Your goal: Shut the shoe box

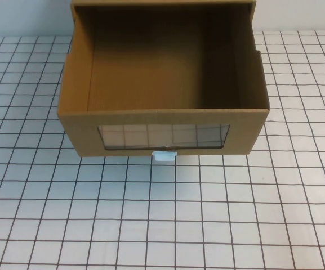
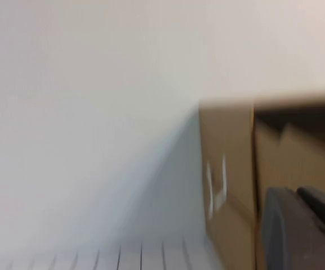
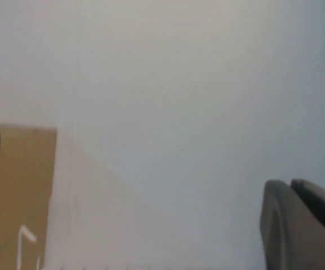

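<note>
Even, soft overhead light on the gridded table (image 1: 162, 225), no glare. The shoe box (image 1: 162, 84) is dim inside and drops a faint shadow along its front. Both wrist views are smeared and hazy, box edges and dark gripper parts out of focus.

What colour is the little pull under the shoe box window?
White, on the brown shoe box; the pull shows best in the high view.

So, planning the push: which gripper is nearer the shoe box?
Left, probably: the left gripper overlaps the shoe box in its view; the right gripper sits apart from it.
</note>
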